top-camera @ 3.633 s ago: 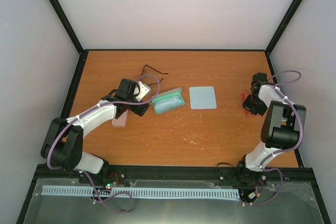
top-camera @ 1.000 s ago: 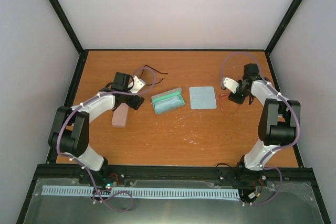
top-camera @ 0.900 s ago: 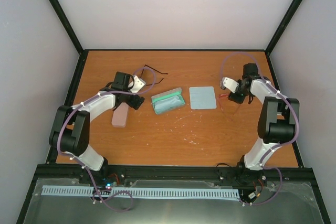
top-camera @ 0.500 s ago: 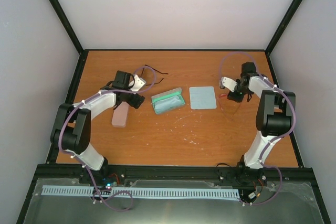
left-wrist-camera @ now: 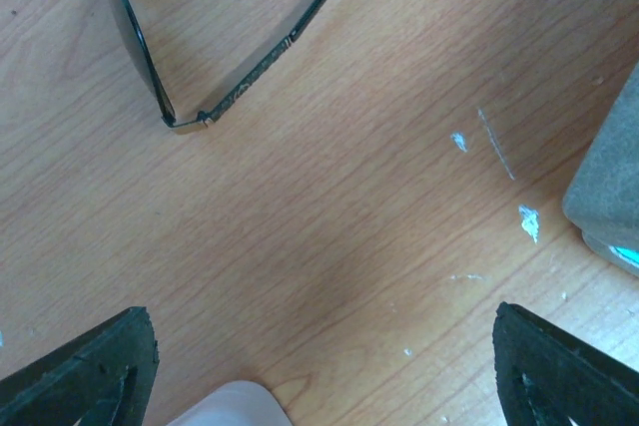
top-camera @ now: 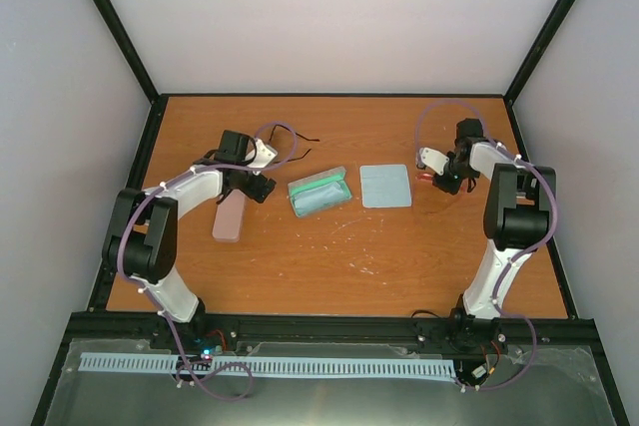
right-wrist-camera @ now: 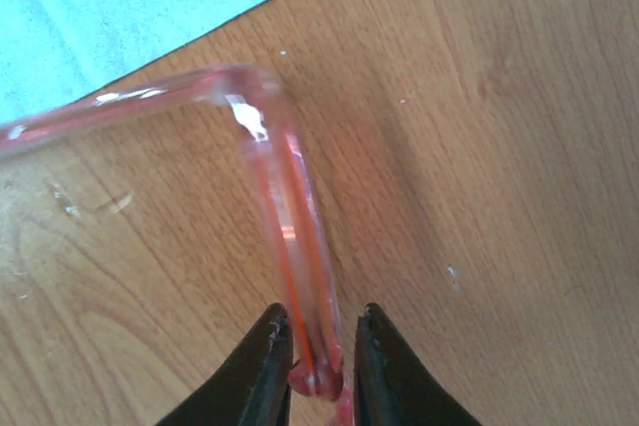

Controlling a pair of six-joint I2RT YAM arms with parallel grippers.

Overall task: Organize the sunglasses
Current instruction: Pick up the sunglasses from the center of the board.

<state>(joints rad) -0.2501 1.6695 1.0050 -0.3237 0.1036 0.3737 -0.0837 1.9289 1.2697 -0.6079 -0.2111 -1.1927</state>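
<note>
Lying flat on table point(top-camera: 329, 256), far-left part, just beyond left gripper point(left-wrist-camera: 324, 371): sunglasses point(left-wrist-camera: 255, 67), very thin dark wire frame, slim arm unfolded. Long axis roughly left-right in top view, arm tip pointing right. Left gripper spread wide, touching nothing. Right gripper point(right-wrist-camera: 319, 356) pinching pink translucent frame point(right-wrist-camera: 285, 207).

On the brown wooden table point(top-camera: 399, 256), an open grey case point(top-camera: 319, 192) with a teal inside lies between a closed pink case point(top-camera: 229, 218) and a light-blue cloth point(top-camera: 385, 186). All three lie apart.
</note>
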